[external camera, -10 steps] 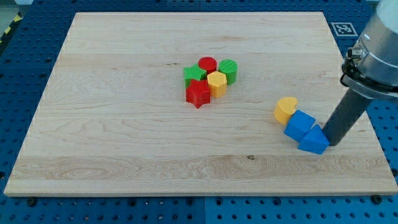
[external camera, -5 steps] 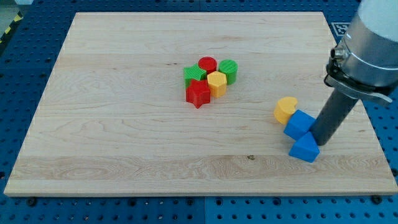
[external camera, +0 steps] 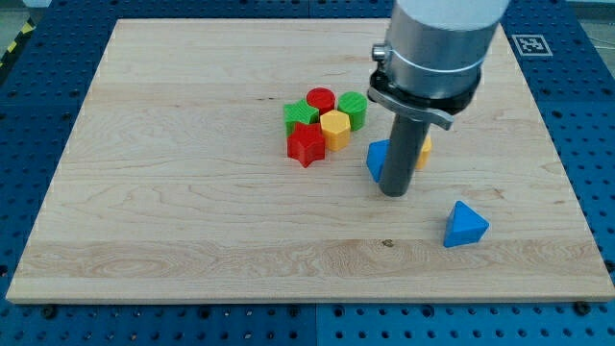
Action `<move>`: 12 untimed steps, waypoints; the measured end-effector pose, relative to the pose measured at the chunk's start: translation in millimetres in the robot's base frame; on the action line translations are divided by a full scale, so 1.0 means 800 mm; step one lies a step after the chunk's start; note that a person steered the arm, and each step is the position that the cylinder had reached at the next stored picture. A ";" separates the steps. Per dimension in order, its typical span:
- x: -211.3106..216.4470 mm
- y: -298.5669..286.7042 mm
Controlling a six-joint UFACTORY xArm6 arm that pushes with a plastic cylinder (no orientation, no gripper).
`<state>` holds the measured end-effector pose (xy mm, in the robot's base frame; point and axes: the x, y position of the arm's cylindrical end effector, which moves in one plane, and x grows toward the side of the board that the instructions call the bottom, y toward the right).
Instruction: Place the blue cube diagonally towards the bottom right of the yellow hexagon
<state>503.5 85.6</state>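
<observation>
Blue cube [external camera: 378, 159] peeks out just left of my rod, mostly hidden, lower right of the yellow hexagon [external camera: 335, 126]. Pale wooden board [external camera: 173, 192] on blue pegboard [external camera: 596, 144]. My tip [external camera: 395, 193] is down on the board, holding nothing. A yellow block [external camera: 424, 147] barely shows behind the rod. Blue triangle [external camera: 465, 225] sits apart.

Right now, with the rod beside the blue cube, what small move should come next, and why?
Probably a short nudge further toward the view's left, then stop. My tip sits against the blue cube, which is largely hidden behind the rod and lies right of and slightly below the yellow hexagon, with a gap between them. The blue triangular block lies apart.
</observation>
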 end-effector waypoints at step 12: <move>-0.007 0.035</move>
<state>497.7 113.7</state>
